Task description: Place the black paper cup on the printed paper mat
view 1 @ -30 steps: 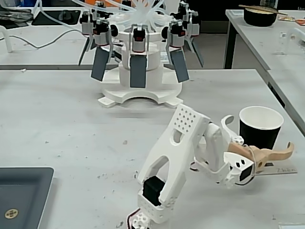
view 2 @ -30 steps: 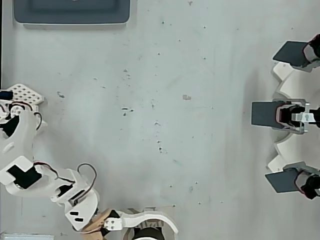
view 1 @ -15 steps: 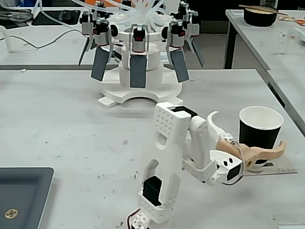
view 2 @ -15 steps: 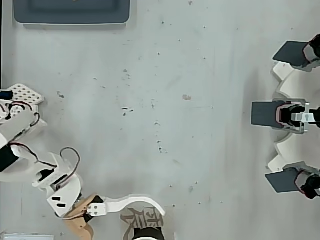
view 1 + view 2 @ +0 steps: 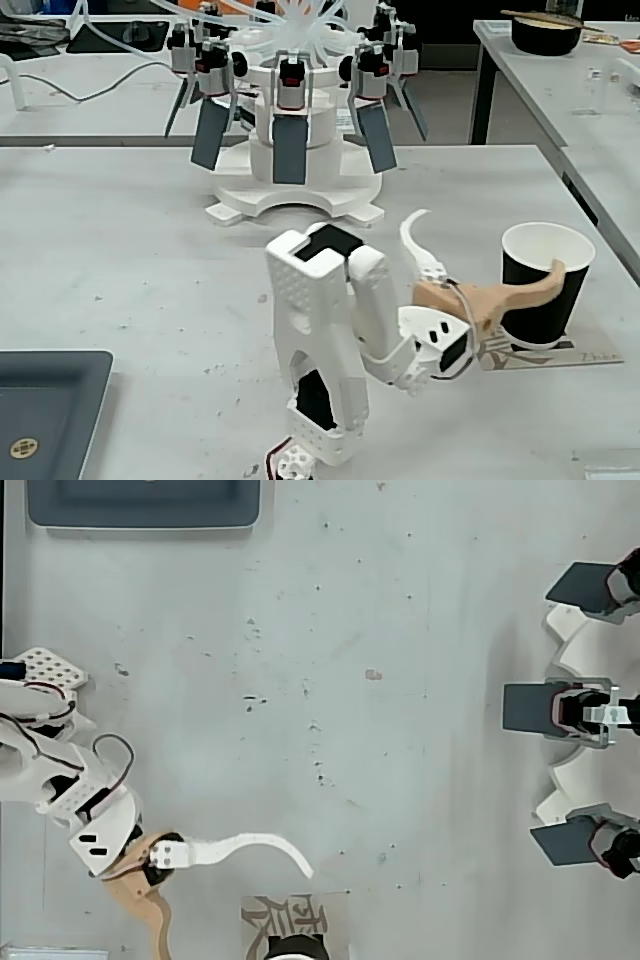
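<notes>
The black paper cup (image 5: 545, 290) stands upright on the printed paper mat (image 5: 592, 354) at the right of the fixed view. In the overhead view only the cup's rim (image 5: 295, 948) shows at the bottom edge, on the beige mat (image 5: 258, 920) with its dark character. My gripper (image 5: 489, 242) is open and spread wide. Its tan finger (image 5: 520, 295) crosses in front of the cup's side; whether it touches the cup I cannot tell. Its white curved finger (image 5: 415, 232) stands well apart on the cup's left. In the overhead view the white finger (image 5: 255, 842) points past the mat's upper edge.
A dark grey tray (image 5: 50, 400) lies at the near left, seen also as the tray (image 5: 140, 505) at the overhead view's top. A white carousel rig (image 5: 290, 150) with grey paddles stands at the back. A black bowl (image 5: 545, 35) sits on another table. The table's right edge runs close behind the cup.
</notes>
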Action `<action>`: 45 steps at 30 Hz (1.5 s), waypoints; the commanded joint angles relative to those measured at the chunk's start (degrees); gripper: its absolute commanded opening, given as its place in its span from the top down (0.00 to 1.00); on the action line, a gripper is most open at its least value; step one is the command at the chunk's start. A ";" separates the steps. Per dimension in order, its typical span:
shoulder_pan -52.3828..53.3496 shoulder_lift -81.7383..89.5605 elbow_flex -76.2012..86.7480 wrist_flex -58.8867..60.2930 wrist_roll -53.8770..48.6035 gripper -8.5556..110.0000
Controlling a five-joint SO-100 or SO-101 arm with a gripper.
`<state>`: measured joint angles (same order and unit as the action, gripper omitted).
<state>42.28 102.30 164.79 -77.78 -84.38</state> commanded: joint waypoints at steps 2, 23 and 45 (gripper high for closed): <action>-5.19 8.61 3.52 -1.23 -1.05 0.54; -26.02 18.28 9.05 4.39 -5.54 0.55; -42.10 0.09 -14.15 7.82 -6.59 0.59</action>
<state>1.41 104.68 155.30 -69.79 -91.41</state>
